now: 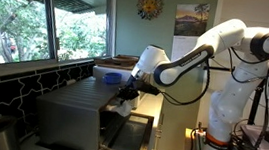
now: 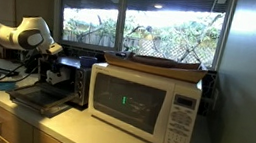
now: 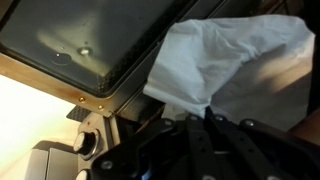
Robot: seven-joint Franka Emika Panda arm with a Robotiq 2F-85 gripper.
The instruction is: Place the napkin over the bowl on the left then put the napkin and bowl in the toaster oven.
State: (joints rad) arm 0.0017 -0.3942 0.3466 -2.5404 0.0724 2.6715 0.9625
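The arm reaches down to the front of the toaster oven. The oven stands on the counter along its back edge, under the window. Its glass door is dropped open and lies nearly flat, and it sticks out toward the front edge of the counter.

In the wrist view the napkin is a crumpled white bunch just beside the long edge of the door, and it hangs from the gripper above the door. A tip of the cloth runs between the jaws. The jaws are pressed together and seem to pinch this tip, but the exact place of contact is dark and a little blurred. What lies under the cloth I cannot tell. To the right of the napkin there is only a dim brown surface.

Below the door in the wrist view, a round knob shows on the front of the oven.

In an exterior view a silver-white microwave stands on the same counter, just beside the oven and nearer to the end of the counter at the wall. A flat brown thing lies on top of it. In an exterior view a sun ornament and a small picture hang on the wall behind the arm.
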